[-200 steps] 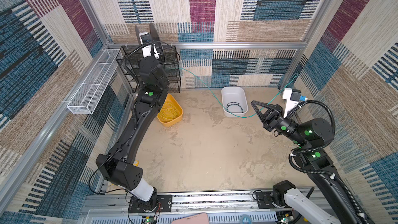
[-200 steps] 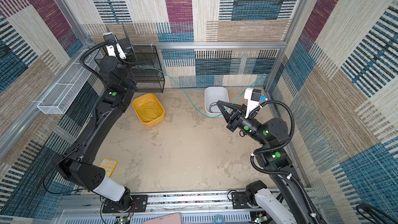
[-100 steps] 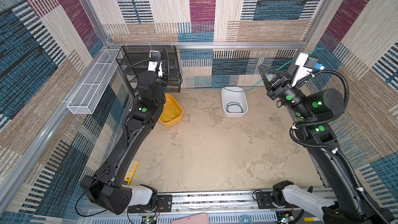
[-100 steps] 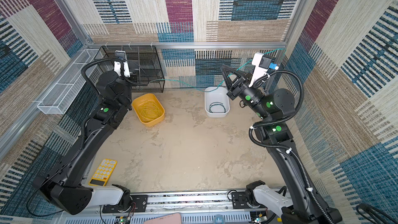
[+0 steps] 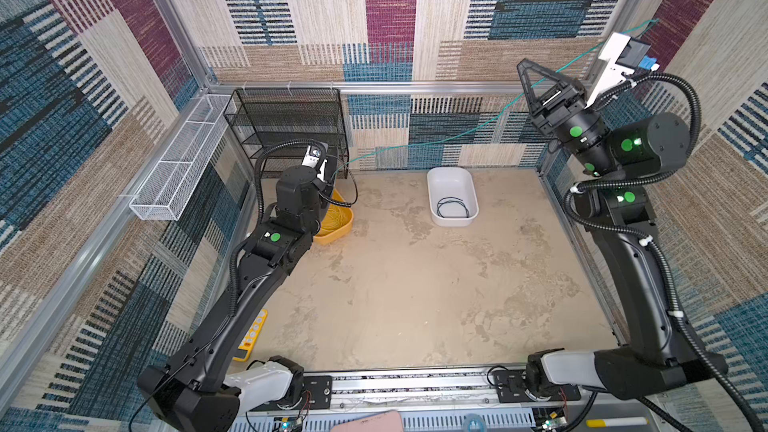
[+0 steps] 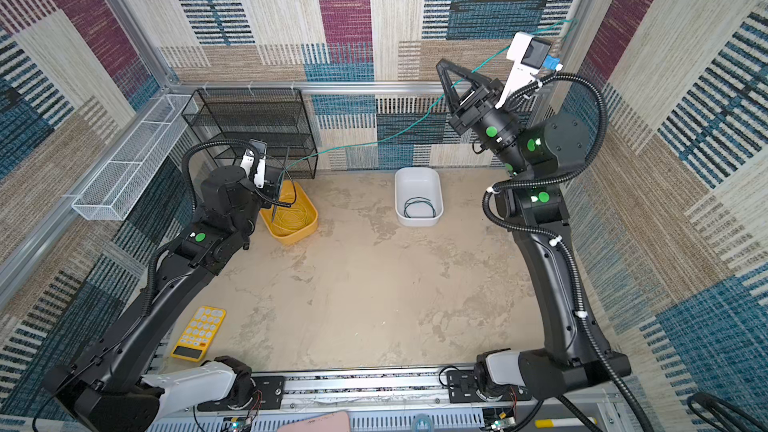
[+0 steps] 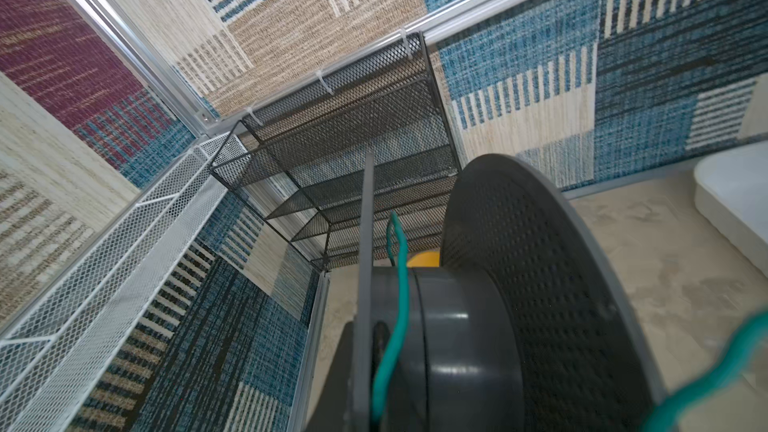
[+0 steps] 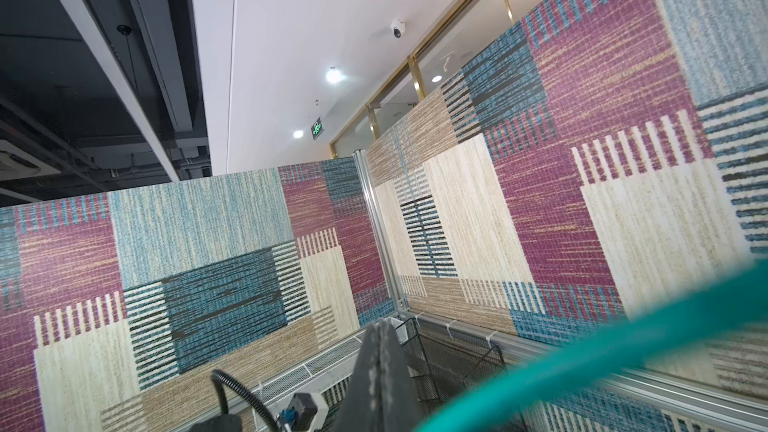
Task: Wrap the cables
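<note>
A thin teal cable [image 5: 436,141] [image 6: 374,141] hangs stretched across the back of the cell, from the top right corner down to my left gripper [image 5: 327,171]. That gripper is shut on a dark grey reel [image 7: 519,284], and the cable [image 7: 399,305] lies over the reel's hub. The reel hides the jaws. My right gripper [image 5: 524,65] [image 6: 442,64] is raised high at the back right, its fingertips shut together [image 8: 380,326] with nothing between them. The cable [image 8: 582,351] crosses its fingers behind the tips.
A white tub [image 5: 432,184] on the sandy floor holds a small dark coil [image 5: 453,207]. A yellow bowl [image 5: 345,226] with yellow wire sits under my left wrist. A black mesh rack [image 5: 291,126] and a white wire basket [image 5: 178,155] line the back left. A yellow calculator [image 6: 199,332] lies front left.
My right arm has swung up from beside the white tub to the back right, drawing the cable taut. My left arm came down from above the rack to just over the yellow bowl.
</note>
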Available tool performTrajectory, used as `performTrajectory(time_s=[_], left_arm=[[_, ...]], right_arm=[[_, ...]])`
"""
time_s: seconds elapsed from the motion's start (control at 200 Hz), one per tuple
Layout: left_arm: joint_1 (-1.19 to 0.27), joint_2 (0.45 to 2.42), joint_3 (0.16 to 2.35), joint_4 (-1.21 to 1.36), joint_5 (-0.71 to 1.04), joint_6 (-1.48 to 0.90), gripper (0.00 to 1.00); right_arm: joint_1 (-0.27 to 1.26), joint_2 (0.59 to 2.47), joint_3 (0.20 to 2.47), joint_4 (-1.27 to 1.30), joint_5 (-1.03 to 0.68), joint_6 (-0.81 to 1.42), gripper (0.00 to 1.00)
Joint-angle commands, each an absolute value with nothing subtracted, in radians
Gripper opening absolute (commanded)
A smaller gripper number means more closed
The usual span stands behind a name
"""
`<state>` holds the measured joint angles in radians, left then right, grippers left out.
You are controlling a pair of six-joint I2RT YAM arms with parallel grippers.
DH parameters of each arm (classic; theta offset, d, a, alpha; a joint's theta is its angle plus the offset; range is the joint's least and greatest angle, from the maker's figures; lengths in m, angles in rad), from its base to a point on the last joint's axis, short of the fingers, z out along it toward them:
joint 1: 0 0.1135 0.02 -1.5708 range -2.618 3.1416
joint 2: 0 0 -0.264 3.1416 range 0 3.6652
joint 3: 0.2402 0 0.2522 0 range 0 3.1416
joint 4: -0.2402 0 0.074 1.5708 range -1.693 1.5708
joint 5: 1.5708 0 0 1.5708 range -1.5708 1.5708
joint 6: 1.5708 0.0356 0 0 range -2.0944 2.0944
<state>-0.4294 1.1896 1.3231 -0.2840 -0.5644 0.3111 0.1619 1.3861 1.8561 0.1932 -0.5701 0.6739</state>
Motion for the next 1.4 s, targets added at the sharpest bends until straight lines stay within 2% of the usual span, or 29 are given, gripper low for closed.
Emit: performTrajectory(time_s=[0.0,0.346,0.896,1.152,1.392], left_arm=[[-0.457,1.157,1.306,-0.371,-0.51,0.302,0.0],[-0.616,0.99,1.227,-0.647,-0.37,0.426,0.0],[-0.634,0.763,1.316,-0.798,-0.098,0.319,0.0],[-0.633,0.752,1.43,-0.755,-0.043,0.3,0.0],[-0.634,0.788,1.507,-0.608,0.05,0.279,0.0]], right_arm=[[0.125,1.449,1.925,0.177,-0.575,0.694,0.0],[-0.019,1.79,2.235,0.047,-0.555,0.702,0.0],[-0.02,1.968,2.188,0.057,-0.477,0.731,0.0],[0.001,1.936,2.01,0.108,-0.396,0.675,0.0],[0.018,1.776,1.64,0.281,-0.307,0.663,0.0]])
